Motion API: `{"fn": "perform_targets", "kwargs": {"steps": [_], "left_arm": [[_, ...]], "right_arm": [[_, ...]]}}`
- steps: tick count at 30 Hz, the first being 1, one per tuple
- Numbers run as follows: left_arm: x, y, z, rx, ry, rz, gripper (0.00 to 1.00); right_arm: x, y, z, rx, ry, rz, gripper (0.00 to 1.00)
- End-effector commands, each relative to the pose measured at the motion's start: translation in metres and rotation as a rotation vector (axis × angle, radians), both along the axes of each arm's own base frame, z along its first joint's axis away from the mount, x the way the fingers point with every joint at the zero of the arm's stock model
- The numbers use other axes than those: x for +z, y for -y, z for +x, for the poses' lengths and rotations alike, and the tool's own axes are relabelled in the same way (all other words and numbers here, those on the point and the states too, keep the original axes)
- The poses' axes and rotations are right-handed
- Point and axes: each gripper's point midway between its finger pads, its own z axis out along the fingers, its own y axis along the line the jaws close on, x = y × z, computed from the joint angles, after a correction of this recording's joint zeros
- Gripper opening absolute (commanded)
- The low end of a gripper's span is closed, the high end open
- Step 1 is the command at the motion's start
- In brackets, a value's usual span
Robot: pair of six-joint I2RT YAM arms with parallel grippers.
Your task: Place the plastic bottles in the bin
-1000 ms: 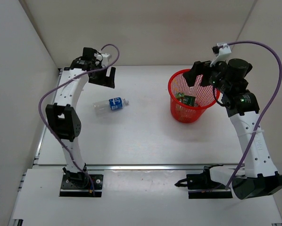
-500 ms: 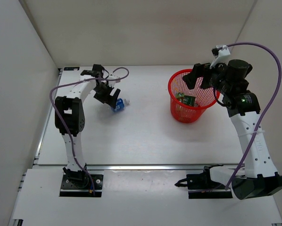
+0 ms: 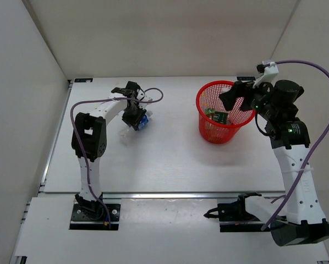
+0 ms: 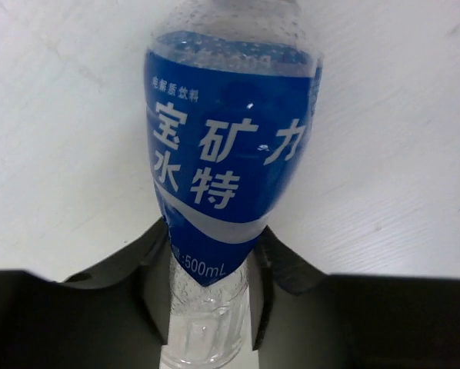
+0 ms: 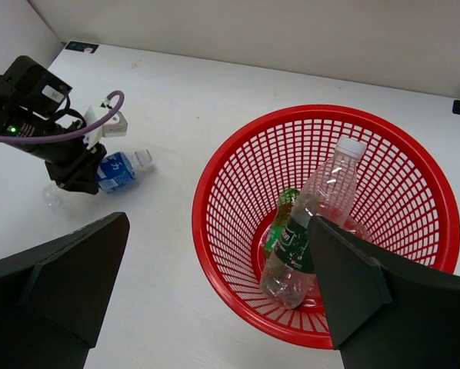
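Left gripper (image 3: 136, 117) pinches the blue-label bottle (image 4: 226, 154) at its waist, bottle lying on the desk (image 3: 170, 165) well left of the bin (image 5: 238, 138); right gripper (image 3: 234, 97) spread wide above the bin.

The left fingers (image 3: 134, 119) grip the blue-labelled bottle (image 3: 144, 122) lying on the table (image 3: 170, 162), well left of the red bin (image 3: 211, 133).

The table (image 3: 170, 165) lay bare between the blue bottle (image 3: 143, 122) on the left and the red bin (image 3: 213, 132) on the right. The bin's top was open, with two bottles (image 5: 326, 192) low inside. The right gripper (image 3: 234, 97) hung by its right rim, maybe over it.
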Motion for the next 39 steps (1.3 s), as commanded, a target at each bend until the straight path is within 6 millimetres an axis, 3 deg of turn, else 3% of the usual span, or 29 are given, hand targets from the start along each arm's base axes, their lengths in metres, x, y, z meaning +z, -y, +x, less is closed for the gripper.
{"fn": "perform_targets", "kwargs": {"steps": [1,3,6,7,9,12,13,15,16,17,18,19,20,21,22,24,25,26,27,28,30,31,32,33,36,39], "left_arm": [[0.066,0.022,0.022,0.044,0.192,-0.037,0.32],[0.098,0.034,0.026,0.086,0.285,-0.061,0.31],[0.168,0.053,0.034,0.166,0.483,-0.127,0.37],[0.198,0.071,0.034,0.164,0.546,-0.203,0.45],[0.246,0.097,0.034,0.276,0.603,-0.409,0.34],[0.314,0.128,0.029,0.362,0.685,-0.759,0.38],[0.326,0.138,0.033,0.362,0.721,-0.853,0.42],[0.345,0.169,0.019,0.364,0.740,-1.011,0.36],[0.356,0.177,0.020,0.387,0.782,-1.069,0.36],[0.370,0.198,0.012,0.350,0.802,-1.132,0.37],[0.365,0.214,0.010,0.352,0.788,-1.145,0.38],[0.387,0.226,0.009,0.335,0.823,-1.203,0.39],[0.396,0.246,0.009,0.328,0.823,-1.239,0.40],[0.381,0.266,0.016,0.357,0.799,-1.235,0.42],[0.400,0.273,0.019,0.365,0.818,-1.279,0.40],[0.399,0.307,0.027,0.371,0.803,-1.293,0.41],[0.381,0.321,0.034,0.368,0.786,-1.265,0.42],[0.389,0.326,0.032,0.376,0.785,-1.261,0.42],[0.384,0.333,0.034,0.370,0.777,-1.250,0.45],[0.379,0.338,0.032,0.366,0.761,-1.242,0.55],[0.365,0.339,0.029,0.346,0.758,-1.200,0.71],[0.369,0.337,0.023,0.340,0.759,-1.204,0.81],[0.358,0.335,0.024,0.339,0.751,-1.184,0.90],[0.360,0.335,0.013,0.321,0.734,-1.188,0.98],[0.372,0.321,0.008,0.297,0.704,-1.161,0.98],[0.406,0.297,-0.009,0.247,0.702,-1.148,0.99]], "right_arm": [[0.011,0.007,-0.008,-0.035,0.046,0.011,0.99],[0.014,0.011,-0.016,-0.058,0.060,0.010,1.00],[0.014,0.022,-0.025,-0.112,0.068,0.004,0.99],[0.014,0.026,-0.026,-0.135,0.071,0.000,1.00],[0.008,0.030,-0.031,-0.157,0.061,0.000,0.99],[0.009,0.036,-0.042,-0.187,0.082,-0.002,0.99],[0.009,0.037,-0.045,-0.195,0.086,0.000,0.99],[0.011,0.039,-0.050,-0.212,0.097,0.004,1.00],[0.012,0.039,-0.054,-0.219,0.107,0.012,0.99],[0.011,0.040,-0.056,-0.225,0.114,0.013,0.99],[0.013,0.039,-0.059,-0.222,0.122,0.014,0.99],[0.015,0.037,-0.062,-0.222,0.131,0.030,0.99],[0.016,0.037,-0.063,-0.223,0.142,0.030,0.99],[0.016,0.035,-0.064,-0.217,0.151,0.032,0.99],[0.016,0.034,-0.063,-0.220,0.156,0.036,0.99],[0.019,0.029,-0.067,-0.203,0.172,0.039,1.00],[0.021,0.029,-0.068,-0.206,0.177,0.038,0.99],[0.021,0.028,-0.069,-0.204,0.180,0.033,1.00],[0.022,0.030,-0.069,-0.219,0.185,0.027,0.99],[0.021,0.029,-0.070,-0.216,0.180,0.024,0.99],[0.018,0.030,-0.068,-0.237,0.174,0.012,1.00],[0.020,0.031,-0.067,-0.243,0.173,0.008,0.99],[0.014,0.032,-0.064,-0.251,0.155,-0.007,0.99],[0.014,0.033,-0.064,-0.261,0.151,-0.004,0.99],[0.010,0.036,-0.058,-0.290,0.133,-0.010,0.99],[-0.002,0.048,-0.048,-0.354,0.080,-0.005,0.99]]}}
